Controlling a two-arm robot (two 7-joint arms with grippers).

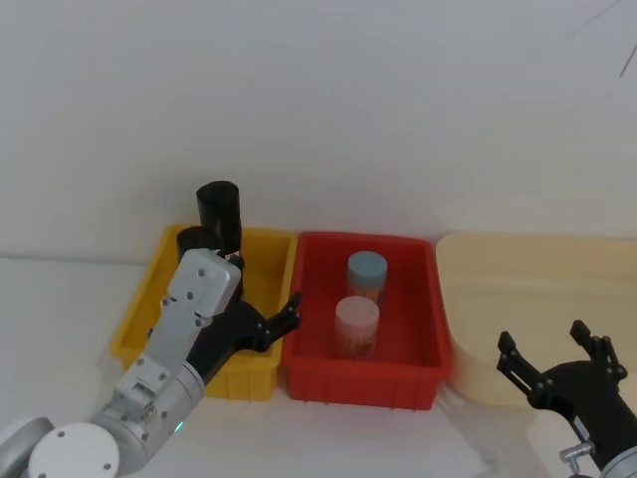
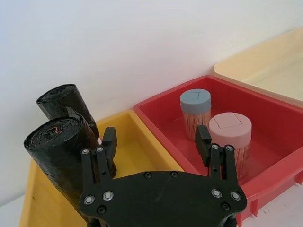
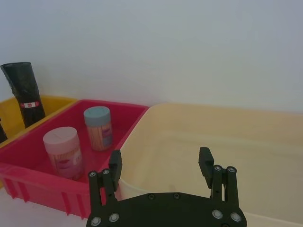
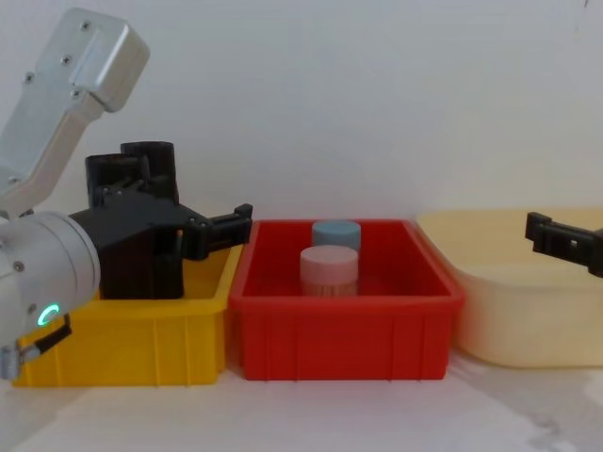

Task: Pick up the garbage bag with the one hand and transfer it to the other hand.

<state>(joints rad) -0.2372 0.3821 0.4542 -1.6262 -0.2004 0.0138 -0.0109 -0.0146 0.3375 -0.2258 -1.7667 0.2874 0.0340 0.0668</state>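
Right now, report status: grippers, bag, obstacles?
Left gripper open, beside black crinkled plastic roll in yellow bin. Right gripper open, near cream tub. Second, stickered roll close behind.

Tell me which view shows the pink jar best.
The right wrist view: the pink jar stands in the red bin, lid and side unblocked. The left wrist view has the jar larger, but the left gripper's fingers cover part. The head view looks down on the jar; the chest view catches its top above the wall.

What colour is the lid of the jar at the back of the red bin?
Blue-grey lid, clearest in the left wrist view.
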